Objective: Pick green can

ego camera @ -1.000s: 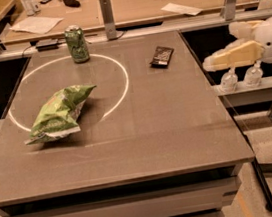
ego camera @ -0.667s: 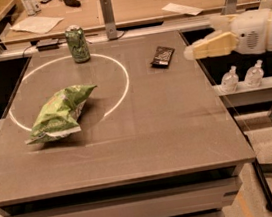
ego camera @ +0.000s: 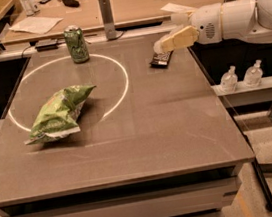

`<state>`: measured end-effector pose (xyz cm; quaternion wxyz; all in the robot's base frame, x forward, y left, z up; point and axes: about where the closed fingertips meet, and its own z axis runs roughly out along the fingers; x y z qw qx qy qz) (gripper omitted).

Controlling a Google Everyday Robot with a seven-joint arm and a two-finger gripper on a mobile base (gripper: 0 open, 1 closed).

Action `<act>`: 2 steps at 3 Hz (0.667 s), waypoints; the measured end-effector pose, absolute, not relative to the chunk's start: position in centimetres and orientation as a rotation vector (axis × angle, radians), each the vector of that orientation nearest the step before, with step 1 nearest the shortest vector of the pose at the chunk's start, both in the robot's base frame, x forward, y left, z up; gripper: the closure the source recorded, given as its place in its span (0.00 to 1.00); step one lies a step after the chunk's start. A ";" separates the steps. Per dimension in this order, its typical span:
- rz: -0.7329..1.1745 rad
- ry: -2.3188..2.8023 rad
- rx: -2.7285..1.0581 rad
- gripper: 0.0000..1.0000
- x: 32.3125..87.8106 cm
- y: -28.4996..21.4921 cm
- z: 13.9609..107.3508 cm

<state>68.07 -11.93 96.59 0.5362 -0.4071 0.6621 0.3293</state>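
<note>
Swing pale two-finger gripper [ego camera: 163, 45], hovering upper right over flat black device [ego camera: 161, 60], open and empty, leftward toward small green metal can [ego camera: 76, 44] standing upper left; approach level; avoid wrinkled light-green chip bag [ego camera: 58, 114].

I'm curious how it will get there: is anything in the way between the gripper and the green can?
Nothing visible. The gripper hovers at the right, near a dark packet. Only bare table lies between it and the can. The chip bag lies nearer the front, off that line.
</note>
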 end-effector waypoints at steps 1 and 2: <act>0.784 1.577 -0.968 0.00 68.0 -12.0 96.5; 0.771 1.597 -0.902 0.00 69.1 -10.9 96.2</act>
